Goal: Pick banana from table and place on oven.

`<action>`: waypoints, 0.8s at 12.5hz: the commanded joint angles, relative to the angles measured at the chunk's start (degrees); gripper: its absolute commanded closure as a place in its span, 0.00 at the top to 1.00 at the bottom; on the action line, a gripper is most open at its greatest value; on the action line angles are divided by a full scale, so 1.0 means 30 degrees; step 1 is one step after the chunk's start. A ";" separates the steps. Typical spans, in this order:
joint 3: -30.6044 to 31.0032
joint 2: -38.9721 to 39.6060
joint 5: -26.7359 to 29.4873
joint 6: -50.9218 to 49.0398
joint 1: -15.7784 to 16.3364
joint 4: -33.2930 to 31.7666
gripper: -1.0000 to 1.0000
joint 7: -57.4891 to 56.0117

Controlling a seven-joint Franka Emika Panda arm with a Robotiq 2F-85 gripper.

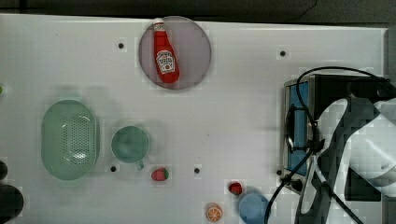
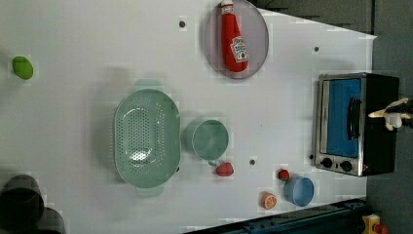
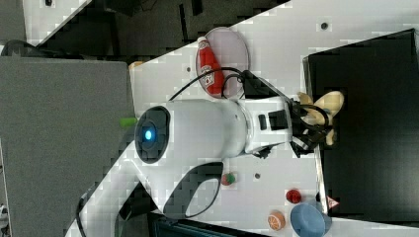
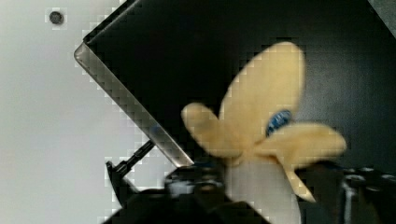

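I have the banana [image 3: 327, 109] between my gripper [image 3: 316, 129] fingers, over the oven [image 3: 368, 123] top near its front edge; whether I'm clamping it, I cannot tell. Its long axis points away from me, lobes outward.

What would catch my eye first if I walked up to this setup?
Probably the big white robot arm reaching over a black-topped toaster oven at the table's edge, with a pale yellow toy banana at its gripper just above the oven top. Next, the red ketchup bottle lying on a round plate, and the mint-green colander beside a matching cup.
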 commanded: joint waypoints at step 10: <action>0.2296 -0.6851 -0.2471 -0.7218 0.0920 0.1732 1.00 0.1029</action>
